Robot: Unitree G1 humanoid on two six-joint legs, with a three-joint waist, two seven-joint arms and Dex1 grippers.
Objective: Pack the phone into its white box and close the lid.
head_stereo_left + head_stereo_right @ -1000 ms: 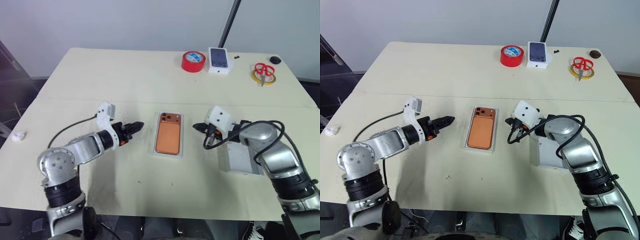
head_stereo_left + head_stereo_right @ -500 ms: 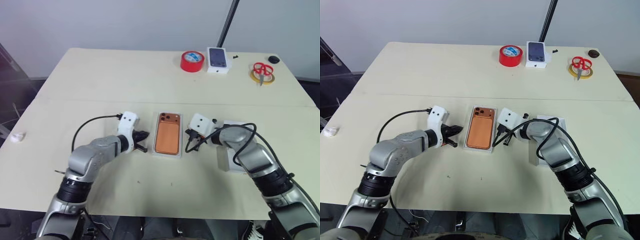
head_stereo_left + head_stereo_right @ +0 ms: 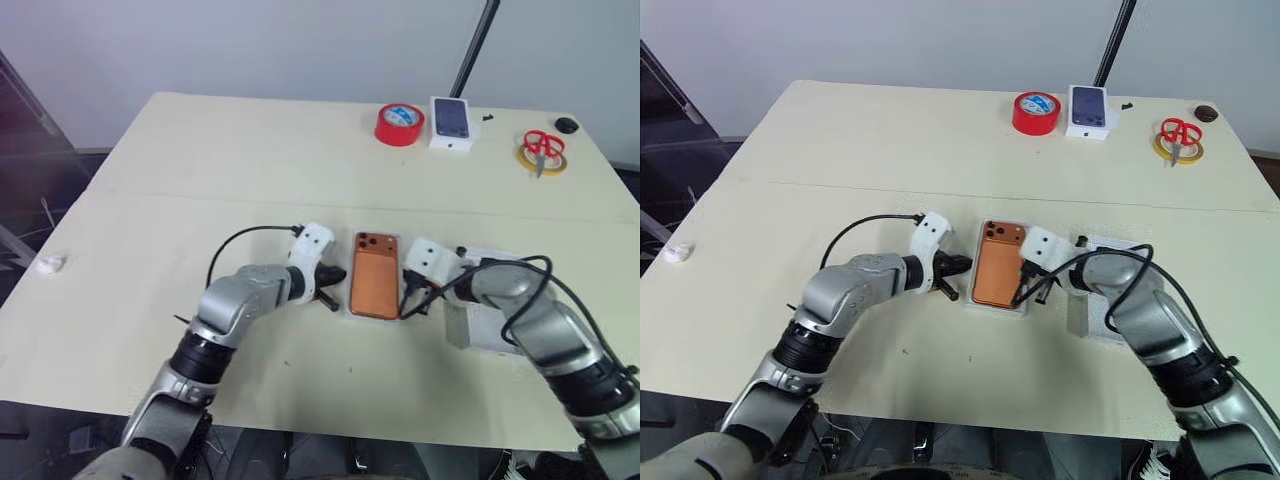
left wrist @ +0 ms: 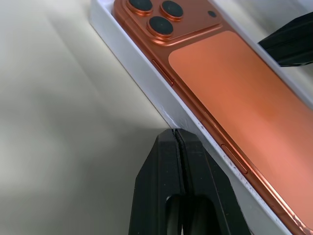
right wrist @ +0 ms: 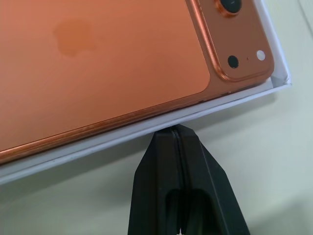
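The orange phone (image 3: 374,287) lies camera side up inside the shallow white box (image 4: 132,63) at the middle of the table. My left gripper (image 3: 333,293) is shut, its tips (image 4: 175,132) against the box's left long wall. My right gripper (image 3: 405,301) is shut too, its tips (image 5: 175,128) against the box's right long wall (image 5: 146,129) near the camera end. What looks like the lid (image 3: 488,328), white with a plain greyish inside, lies flat to the right of the box, partly under my right arm.
At the table's far edge stand a red tape roll (image 3: 399,124), a small white box with a dark phone picture (image 3: 452,123), and red scissors on a yellow tape ring (image 3: 541,150). A black pole (image 3: 475,45) rises behind them. A small white scrap (image 3: 48,264) lies far left.
The camera view has shifted. My left gripper swung right to the box's left wall and shut its fingers. My right gripper came in to the box's right wall, still shut.
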